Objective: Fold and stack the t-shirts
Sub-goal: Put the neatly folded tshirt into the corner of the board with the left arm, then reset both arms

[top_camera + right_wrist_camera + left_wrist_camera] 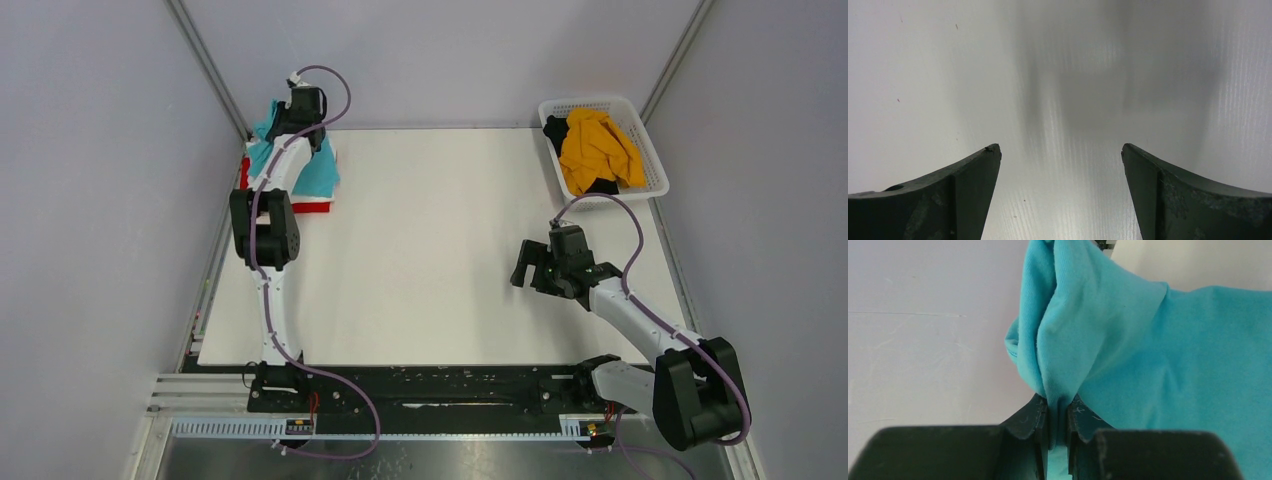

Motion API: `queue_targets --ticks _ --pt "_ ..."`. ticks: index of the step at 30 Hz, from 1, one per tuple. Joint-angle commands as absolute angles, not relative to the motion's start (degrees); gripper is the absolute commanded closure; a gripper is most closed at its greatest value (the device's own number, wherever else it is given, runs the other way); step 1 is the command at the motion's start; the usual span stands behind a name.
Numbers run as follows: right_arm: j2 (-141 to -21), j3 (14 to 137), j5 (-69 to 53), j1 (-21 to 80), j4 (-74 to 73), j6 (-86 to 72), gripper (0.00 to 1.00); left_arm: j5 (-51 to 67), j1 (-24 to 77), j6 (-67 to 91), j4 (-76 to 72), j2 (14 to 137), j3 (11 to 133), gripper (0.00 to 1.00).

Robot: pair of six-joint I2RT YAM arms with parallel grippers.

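The white table (430, 260) carried one rumpled teal t-shirt (1148, 365) at its far left corner, draped over a red garment (312, 207). One white basket (651, 150) at far right held one yellow shirt (595, 150) over black cloth (555, 130). The left gripper (1058, 407) pinched a bunched teal fold. The right gripper (1060, 170) hung wide apart, empty.

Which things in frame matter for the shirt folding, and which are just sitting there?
Job: teal shirt, pinched in the left gripper; red-and-white stack beneath it; yellow shirt and black shirt in the basket.
Just there: table; right gripper, open and empty.
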State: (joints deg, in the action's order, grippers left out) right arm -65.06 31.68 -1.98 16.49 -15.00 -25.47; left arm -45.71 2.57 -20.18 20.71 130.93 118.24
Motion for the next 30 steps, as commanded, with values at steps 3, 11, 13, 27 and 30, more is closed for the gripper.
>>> queue_targets --ticks 3,11,13,27,30 --pt "-65.3 33.8 -0.3 16.2 -15.5 -24.9 0.01 -42.8 0.8 -16.2 19.0 133.3 123.2 0.90" --pt "-65.3 34.0 0.9 16.2 -15.5 -24.9 0.01 -42.7 -2.3 -10.3 22.2 136.0 127.0 0.07" --pt "-65.0 34.0 1.2 16.2 -15.7 -24.9 0.01 -42.2 -2.4 -9.8 22.4 135.6 126.7 0.01" --pt "-62.5 33.4 1.1 16.2 -15.7 -25.2 0.01 -10.7 -2.2 7.1 25.6 128.4 116.9 0.01" --pt "-61.9 33.2 0.9 16.2 -15.7 -25.2 0.01 -3.3 -2.3 10.1 23.5 125.5 113.5 0.01"
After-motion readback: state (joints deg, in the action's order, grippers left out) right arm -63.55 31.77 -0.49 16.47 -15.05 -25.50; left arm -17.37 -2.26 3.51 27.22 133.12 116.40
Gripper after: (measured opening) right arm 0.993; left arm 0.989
